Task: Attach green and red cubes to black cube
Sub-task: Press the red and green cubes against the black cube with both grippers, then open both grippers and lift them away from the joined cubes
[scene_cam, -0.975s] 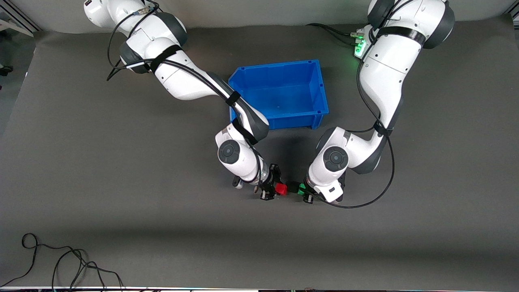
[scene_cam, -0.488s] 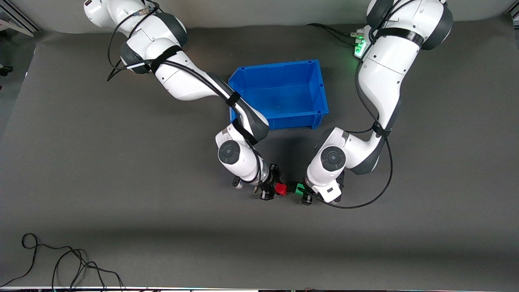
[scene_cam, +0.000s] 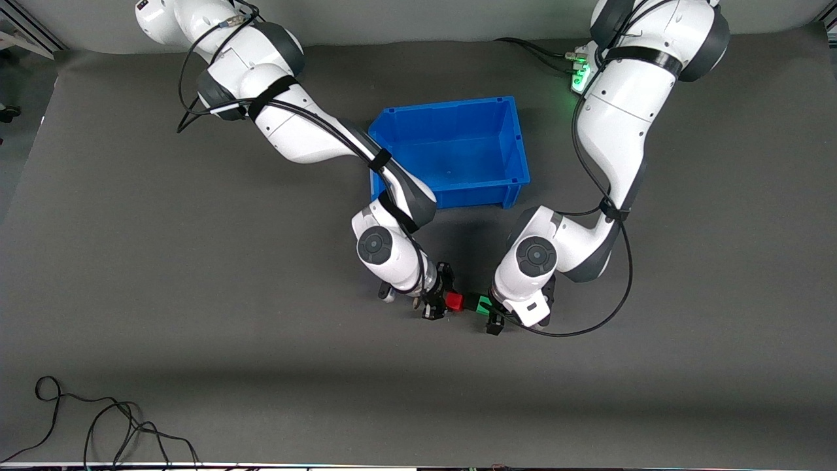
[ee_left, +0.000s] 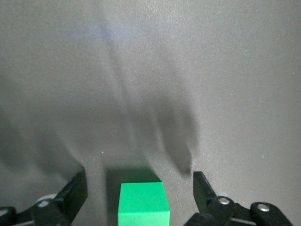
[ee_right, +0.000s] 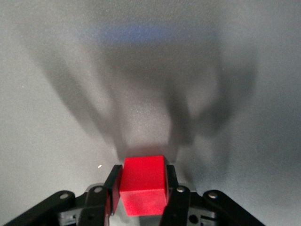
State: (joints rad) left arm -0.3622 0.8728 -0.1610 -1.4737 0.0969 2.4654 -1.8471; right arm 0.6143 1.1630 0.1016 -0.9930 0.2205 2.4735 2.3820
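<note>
The three cubes sit in a short row on the grey mat (scene_cam: 196, 366), nearer the front camera than the blue bin (scene_cam: 451, 152). The red cube (scene_cam: 454, 301) is at the right arm's end of the row and the green cube (scene_cam: 484, 303) at the left arm's end. The black cube (scene_cam: 469, 303) lies between them; it looks to touch both, though it is hard to make out against the dark mat.

The right gripper (scene_cam: 439, 304) is down at the row, its fingers (ee_right: 113, 190) clamped on the red cube (ee_right: 143, 184) from both sides. In the right wrist view the cube fills the gap between the pads.

The left gripper (scene_cam: 492, 315) is low at the green cube. Its jaws stand wide apart. In the left wrist view the green cube (ee_left: 143, 204) lies between the fingers (ee_left: 75, 193), with clear mat showing on each side, so neither finger touches it.

Both arms reach in from their bases, past the bin, and their wrists nearly meet over the row. A loose black cable (scene_cam: 104, 425) lies on the mat, well apart from the cubes and nearer the front camera.
</note>
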